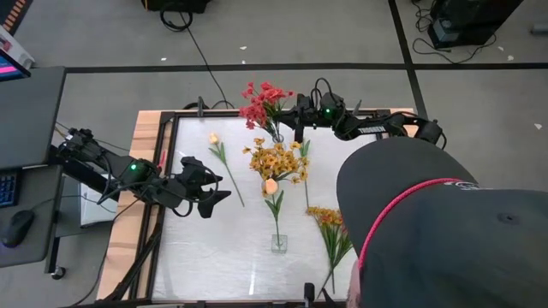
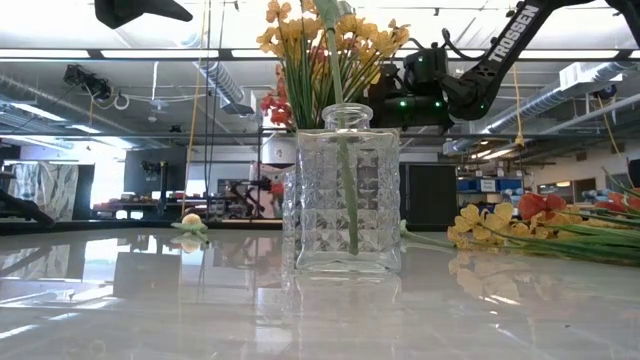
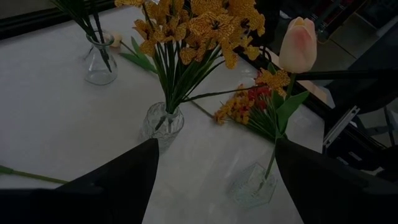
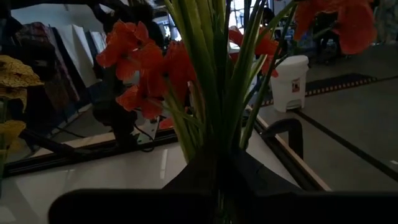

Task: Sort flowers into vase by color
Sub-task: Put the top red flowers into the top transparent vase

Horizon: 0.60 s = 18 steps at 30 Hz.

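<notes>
The right gripper (image 1: 287, 115) sits at the table's (image 1: 205, 257) far edge, clamped shut on the stems of the red flowers (image 1: 264, 103), which stand in a vase (image 1: 276, 135) there. The left gripper (image 1: 214, 186) hovers near the left edge, fingers spread wide, holding nothing. Yellow flowers (image 1: 276, 161) fill the middle vase (image 3: 163, 122). A peach bud (image 1: 271, 186) stands in the square vase (image 1: 279, 242) near the front edge. Another bud (image 1: 214, 138) lies loose toward the far left, and a yellow sprig (image 1: 326, 217) lies toward the right.

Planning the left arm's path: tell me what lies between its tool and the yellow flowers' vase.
One peach tulip lies between left tool and vase, in the high view.
</notes>
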Available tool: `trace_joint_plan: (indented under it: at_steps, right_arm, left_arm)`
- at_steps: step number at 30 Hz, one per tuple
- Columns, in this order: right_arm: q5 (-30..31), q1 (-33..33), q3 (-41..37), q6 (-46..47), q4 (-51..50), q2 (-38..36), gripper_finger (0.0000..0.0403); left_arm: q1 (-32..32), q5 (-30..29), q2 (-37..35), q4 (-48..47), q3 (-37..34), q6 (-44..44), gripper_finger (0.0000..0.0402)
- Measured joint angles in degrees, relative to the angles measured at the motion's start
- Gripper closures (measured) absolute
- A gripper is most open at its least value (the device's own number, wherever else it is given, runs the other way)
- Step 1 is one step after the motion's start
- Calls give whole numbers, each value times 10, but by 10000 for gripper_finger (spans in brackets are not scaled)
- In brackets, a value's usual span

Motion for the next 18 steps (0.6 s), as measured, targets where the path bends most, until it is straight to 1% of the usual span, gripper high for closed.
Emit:
trace_joint_plan:
  at_steps: [7,15,18]
  right_arm:
    - [0,0,0,1,0,0,372]
    - [0,0,0,4,2,0,317]
    - [0,0,0,6,4,0,302]
  left_arm:
    - [0,0,0,0,0,0,74]
    - [0,0,0,0,0,0,74]
    - [0,0,0,0,0,0,74]
